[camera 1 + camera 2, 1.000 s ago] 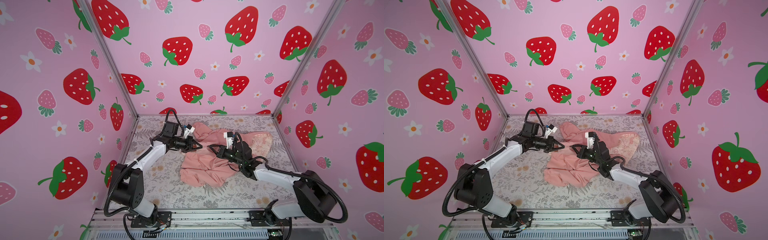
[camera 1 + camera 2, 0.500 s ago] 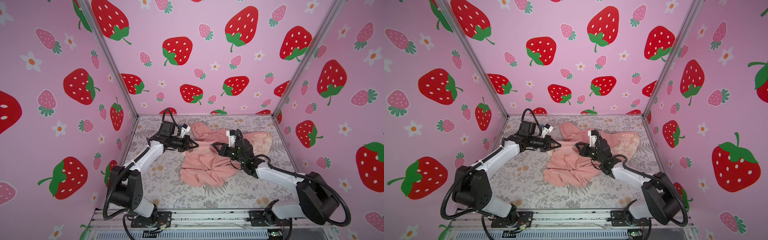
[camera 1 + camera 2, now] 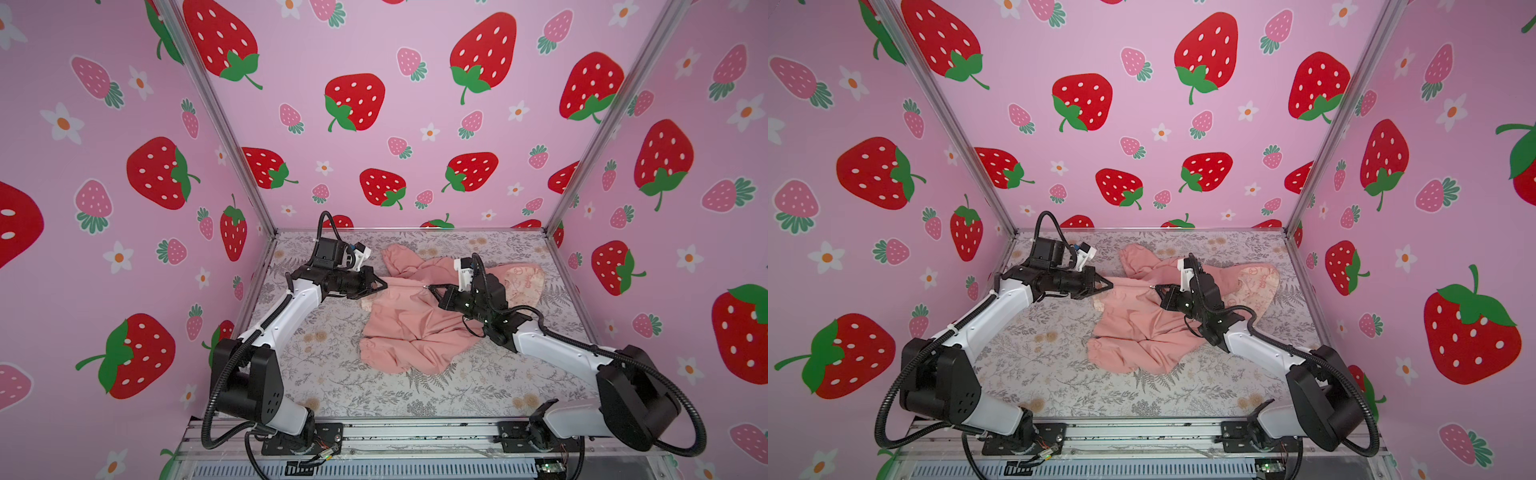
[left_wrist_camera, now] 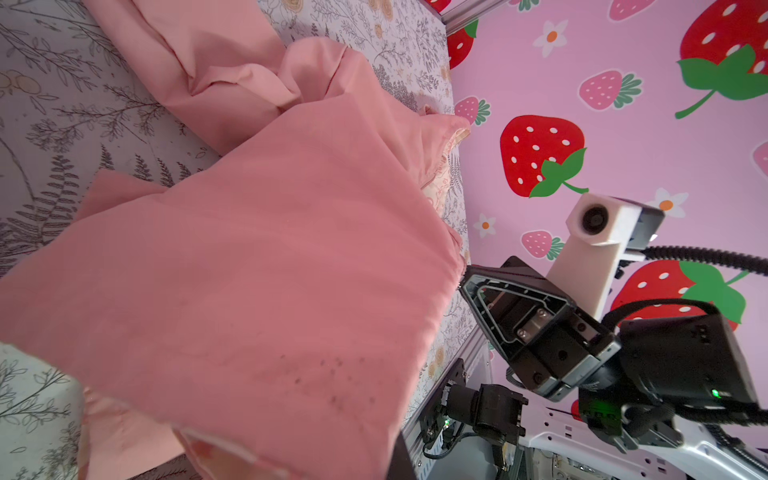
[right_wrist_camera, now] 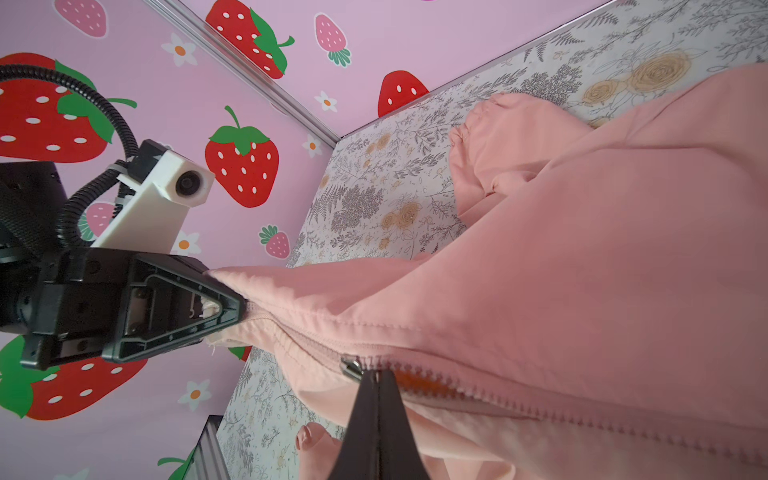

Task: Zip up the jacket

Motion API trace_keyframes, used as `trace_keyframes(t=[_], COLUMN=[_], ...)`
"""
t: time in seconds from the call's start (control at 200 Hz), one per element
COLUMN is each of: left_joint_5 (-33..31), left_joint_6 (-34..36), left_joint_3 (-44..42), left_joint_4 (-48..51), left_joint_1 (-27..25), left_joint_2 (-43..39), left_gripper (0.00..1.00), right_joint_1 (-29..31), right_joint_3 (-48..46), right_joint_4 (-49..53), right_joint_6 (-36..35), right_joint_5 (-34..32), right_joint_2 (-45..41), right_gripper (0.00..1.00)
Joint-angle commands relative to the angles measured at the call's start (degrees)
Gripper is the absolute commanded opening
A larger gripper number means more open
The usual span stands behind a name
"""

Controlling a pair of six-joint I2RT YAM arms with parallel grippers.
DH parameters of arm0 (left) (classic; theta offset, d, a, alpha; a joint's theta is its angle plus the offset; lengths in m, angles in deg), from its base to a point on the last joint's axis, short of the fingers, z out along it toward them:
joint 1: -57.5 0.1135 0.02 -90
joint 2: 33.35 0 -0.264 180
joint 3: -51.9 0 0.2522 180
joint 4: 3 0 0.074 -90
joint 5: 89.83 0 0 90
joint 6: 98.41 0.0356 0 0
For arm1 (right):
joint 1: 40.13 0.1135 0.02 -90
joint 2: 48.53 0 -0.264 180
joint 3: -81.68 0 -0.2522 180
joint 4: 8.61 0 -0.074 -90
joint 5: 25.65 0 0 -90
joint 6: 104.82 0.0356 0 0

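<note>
Pink walls [image 3: 415, 124] printed with strawberries close in the table [image 3: 332, 374] on three sides, and a grey floral cloth covers its top. Two white and black arms reach in from the near edge, one from each near corner, and meet over the middle.

The jacket [image 3: 407, 328] lies crumpled on the middle of the table, toward the far edge, salmon-pink side up. One sleeve [image 3: 395, 255] points at the far edge and a gathered cuff [image 3: 374, 353] lies toward the near edge. The hood's cream patterned lining [image 3: 523, 278] is spread toward the far right corner. Part of the front is lifted off the table and drawn taut between the two pincers.

The left pincer [image 3: 384, 285] [image 3: 1111, 286] is clamped tight on the jacket's edge at one end of the zipper, as the right wrist view [image 5: 239, 309] shows. The right pincer [image 3: 428, 287] [image 3: 1156, 286] faces it, just apart, its fingers [image 5: 378, 415] pressed together on the zipper slider [image 5: 351, 370]. The pull tab itself is hidden between them. From the slider toward the left pincer the front looks joined. On the other side a row of teeth [image 5: 582, 415] lies bare.
</note>
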Motion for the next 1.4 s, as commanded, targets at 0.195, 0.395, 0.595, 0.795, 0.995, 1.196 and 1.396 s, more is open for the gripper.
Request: trace_keyframes(t=[0.195,0.395,0.595,0.795,0.995,1.196,1.396], left_joint_5=[-6.9,-8.8,-10.5,-12.6,-14.4,-16.1,-17.2], left_joint_6=[1.9,2.4,2.3,2.2,1.9,1.9,1.6], left_joint_3=[2.9,3.2,3.4,3.4,3.4,3.2,3.2], left_joint_4=[3.1,4.0,4.1,4.4,4.5,4.7,4.9], left_joint_1=[1.0,1.0,1.0,1.0,1.2,1.8,2.7], left_joint_2=[-2.5,-3.0,-3.3,-3.5,-4.1,-4.8,-5.2], left_gripper=[0.0,0.0,0.0,0.0,0.0,0.0,0.0], right_joint_1=[-1.5,-2.0,-2.7,-3.7,-5.3,-7.6,-9.4], right_joint_3=[2.0,2.3,2.8,3.3,3.6,3.5,3.5], right_joint_4=[6.8,9.4,12.1,14.2,16.2,17.3,18.2], right_joint_6=[-3.8,-5.4,-7.0,-8.0,-8.7,-9.0,-9.5], right_joint_5=[-5.8,-7.7,-9.5,-10.8,-11.2,-10.7,-10.2], right_joint_2=[-2.3,-3.3,-4.2,-4.6,-4.7,-5.1,-5.4], right_gripper=[0.0,0.0,0.0,0.0,0.0,0.0,0.0])
